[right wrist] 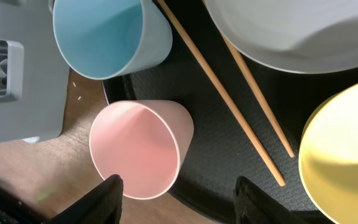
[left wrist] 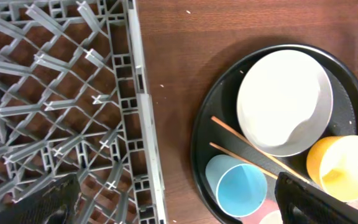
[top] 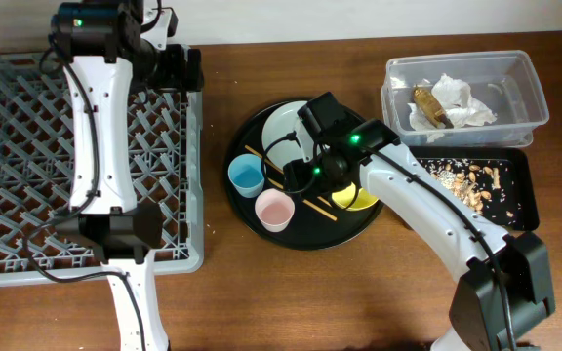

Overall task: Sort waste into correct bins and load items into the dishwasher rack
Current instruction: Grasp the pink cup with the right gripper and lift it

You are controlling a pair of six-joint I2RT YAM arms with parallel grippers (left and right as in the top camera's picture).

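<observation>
Overhead view shows the large square grey plastic dishwasher rack [top: 18, 146] filling the left of the brown wooden table [top: 291, 302], with the large round black tray [top: 310, 235] just beside its right edge. On that tray the pale grey-green round plate [top: 283, 125] sits at the back. The light blue cup [top: 246, 176] and the pink cup [top: 273, 209] stand mouth up at the front left, and the small yellow bowl [top: 355, 202] is at the right, partly hidden under the right arm. The pair of thin wooden chopsticks [top: 315, 206] lies slanted across the tray between plate and cups. At the far right the clear plastic rectangular tub [top: 527, 90] holds the crumpled white paper napkin [top: 461, 97] and the brown wrapper-like scrap [top: 429, 105]. Just in front of it the shallow black rectangular tray [top: 522, 187] holds the tan noodle-like food scraps [top: 466, 180]. The right gripper [right wrist: 182, 202] hangs over the pink cup with its fingers about half open; whether they touch the cup cannot be told. The left gripper [left wrist: 179, 208] is at the rack's far right corner, fingers spread wide, over the rack's edge and the strip of table beside it
</observation>
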